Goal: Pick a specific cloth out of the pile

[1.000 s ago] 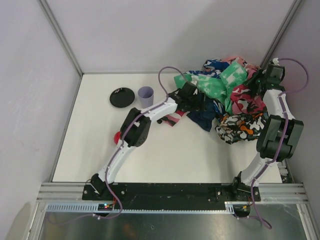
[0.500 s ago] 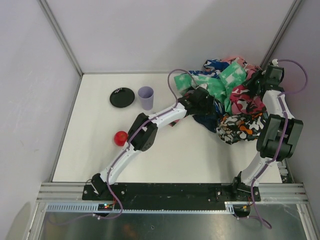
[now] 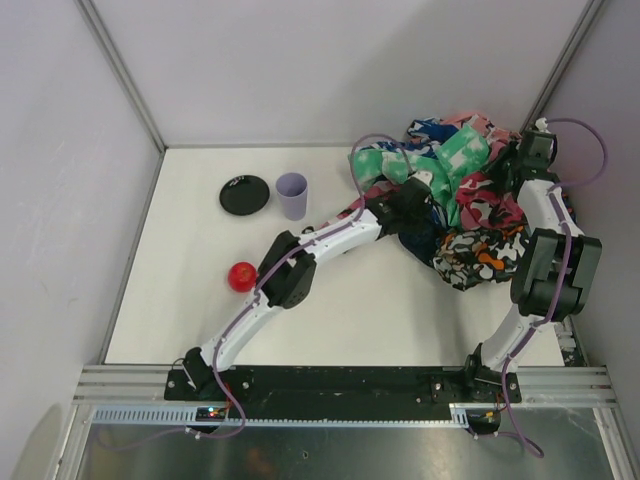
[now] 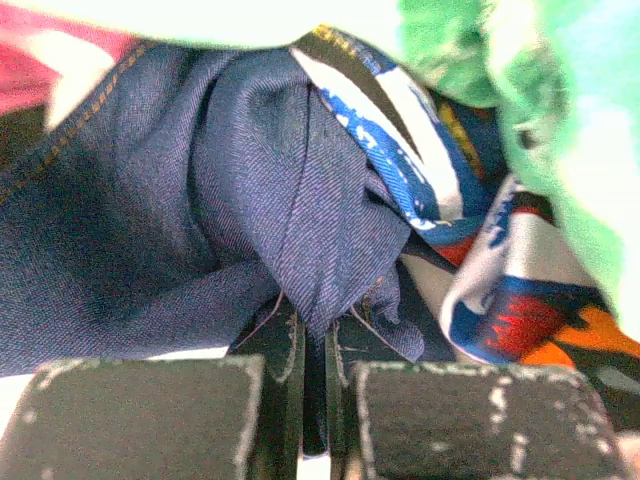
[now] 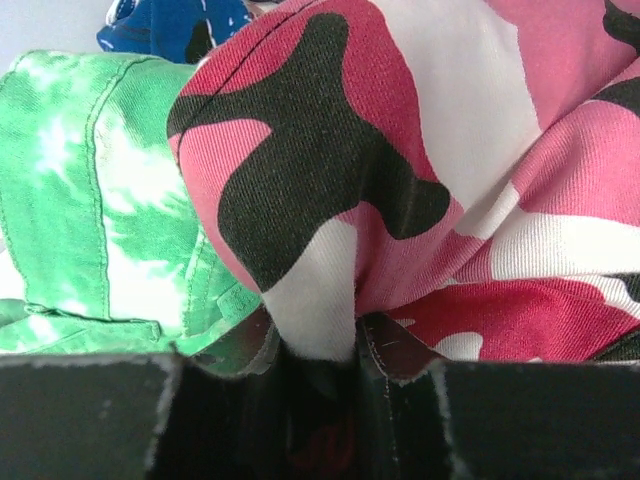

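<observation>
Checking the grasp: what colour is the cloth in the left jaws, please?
The cloth is dark blue denim; left wrist view.

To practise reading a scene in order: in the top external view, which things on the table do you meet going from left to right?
Going rightward: black plate → purple cup → pile of patterned garments. The red ball is left out, since it lies level with the plate across the picture.

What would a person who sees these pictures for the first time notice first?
The bright pile of patterned garments in the far right corner catches the eye first. At its left side the left gripper pinches a fold of dark blue denim cloth, while the right gripper grips a pink camouflage garment.
</observation>
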Tool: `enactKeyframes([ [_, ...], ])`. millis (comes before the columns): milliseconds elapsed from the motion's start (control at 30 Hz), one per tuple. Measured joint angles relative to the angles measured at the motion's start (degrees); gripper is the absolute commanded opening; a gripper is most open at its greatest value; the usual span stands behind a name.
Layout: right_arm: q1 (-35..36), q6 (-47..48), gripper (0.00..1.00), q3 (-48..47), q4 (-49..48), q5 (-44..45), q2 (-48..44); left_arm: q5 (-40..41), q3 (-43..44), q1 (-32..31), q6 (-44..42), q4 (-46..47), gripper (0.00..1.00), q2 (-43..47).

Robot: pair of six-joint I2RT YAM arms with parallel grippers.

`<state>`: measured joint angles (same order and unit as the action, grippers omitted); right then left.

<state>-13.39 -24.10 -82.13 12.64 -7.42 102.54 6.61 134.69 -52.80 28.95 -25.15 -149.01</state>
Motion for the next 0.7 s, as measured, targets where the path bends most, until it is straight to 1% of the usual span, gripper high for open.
enactKeyframes([
  [100,0.48,0.15,0.00,0.00,0.46,1.55,0.00,-1.42,0.00,0.31,-4.31,-2.21,0.01,3.72],
  [233,1.14,0.13,0.00,0.00,1.51,3.67,0.00,-6.34,0.02,0.55,-9.25,-4.92,0.01,11.91],
  [400,1.60,-0.31,0.00,0.04,4.37,6.56,0.39,-13.38,1.86,0.46,-12.52,-9.81,0.01,25.70],
  [500,1.57,-0.37,0.00,0.04,4.70,7.91,1.57,-15.69,3.39,0.35,-13.44,-12.37,0.01,35.50],
  [600,1.16,-0.52,0.01,0.26,6.05,8.59,2.62,-16.48,6.73,0.37,-14.25,-11.72,0.01,44.96],
  [700,0.79,-0.52,0.01,0.81,7.39,8.63,3.61,-16.98,9.92,0.46,-14.51,-7.17,0.01,53.20],
])
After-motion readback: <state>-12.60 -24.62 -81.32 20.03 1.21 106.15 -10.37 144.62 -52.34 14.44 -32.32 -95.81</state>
